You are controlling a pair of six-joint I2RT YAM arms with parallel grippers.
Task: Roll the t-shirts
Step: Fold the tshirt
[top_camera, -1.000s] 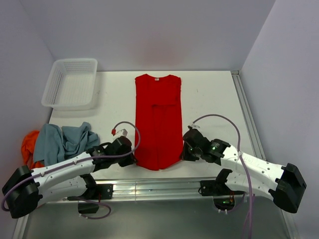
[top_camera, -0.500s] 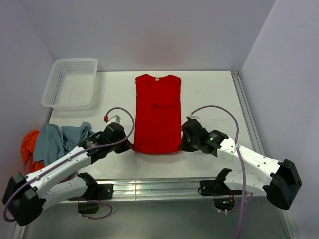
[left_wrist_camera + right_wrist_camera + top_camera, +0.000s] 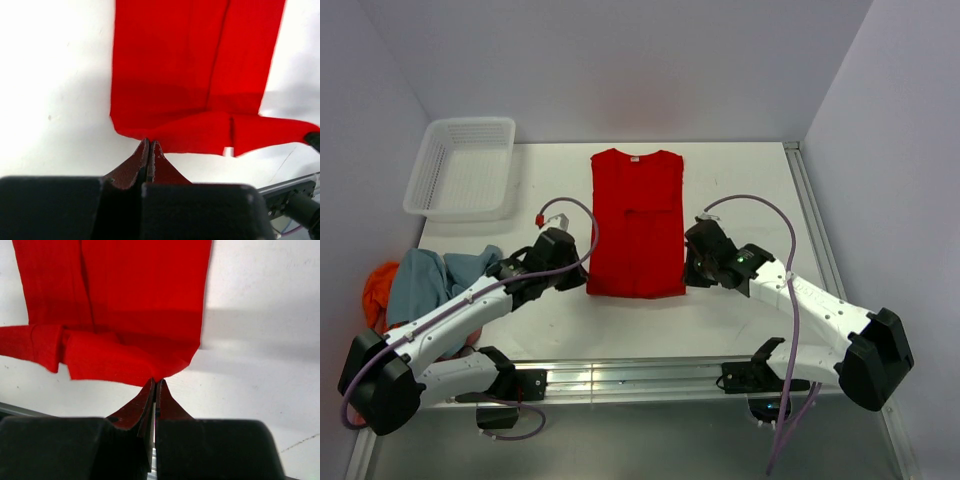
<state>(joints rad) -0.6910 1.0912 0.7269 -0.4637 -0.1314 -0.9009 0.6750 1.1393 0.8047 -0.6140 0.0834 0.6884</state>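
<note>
The hem of the red t-shirt point(image 3: 636, 215) has been folded farther up, pinched in the closed left gripper point(image 3: 582, 283) and right gripper point(image 3: 688, 280), starting the roll.

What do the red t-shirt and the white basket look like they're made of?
The red t-shirt looks like soft, matte knit cloth, probably cotton: it lies limp, creases where the near hem is folded over, and shows no shine. The white basket looks like rigid moulded plastic, slightly glossy: its walls and floor are a regular grid of holes and hold their shape.
</note>
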